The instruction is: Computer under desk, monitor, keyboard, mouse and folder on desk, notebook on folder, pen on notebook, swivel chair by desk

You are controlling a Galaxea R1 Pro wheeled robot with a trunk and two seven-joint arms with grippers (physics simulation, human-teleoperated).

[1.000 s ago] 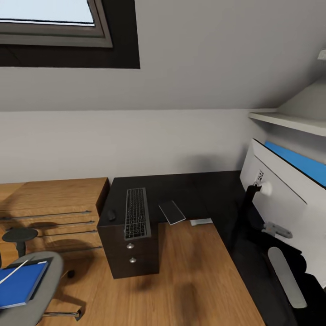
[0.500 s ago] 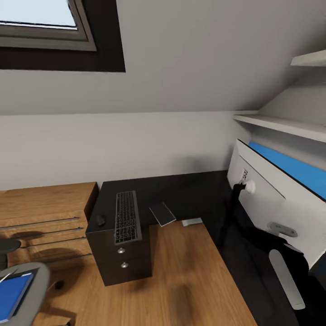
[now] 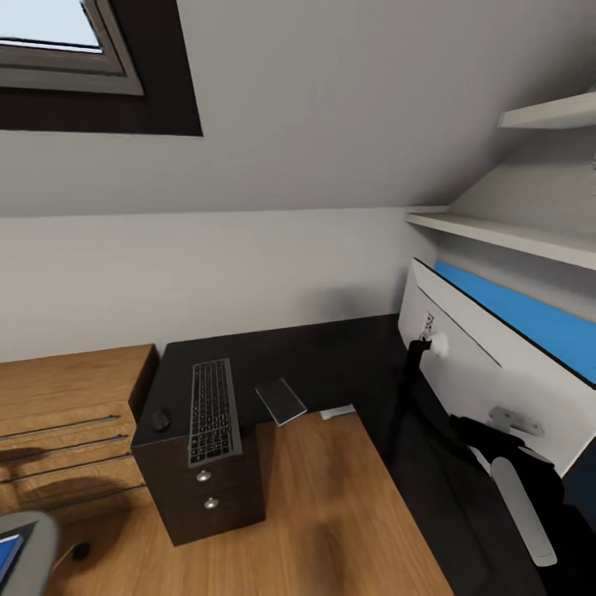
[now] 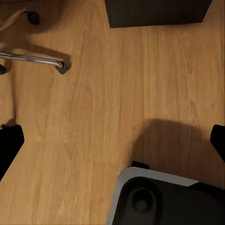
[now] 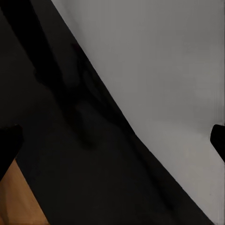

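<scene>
monitor [image 3: 488,364]: stands on the right wing of the desk [image 3: 331,356], pale back facing the camera, slim black stand arm behind it; probably top-heavy and fragile, best held by both side edges, never by the screen
keyboard [image 3: 213,410]: lies flat on the desk's left end over the drawer unit; stiff and light, likely best pinched across a long edge
mouse [image 3: 160,420]: just left of the keyboard; small, rounded, likely slippery
swivel chair [image 3: 21,550]: well left of the desk, on the wood floor; will roll if pushed
left fingers [image 4: 11,145]: spread apart, grasping nothing, over the floor
right fingers [image 5: 9,140]: spread apart, grasping nothing, near the desk
</scene>
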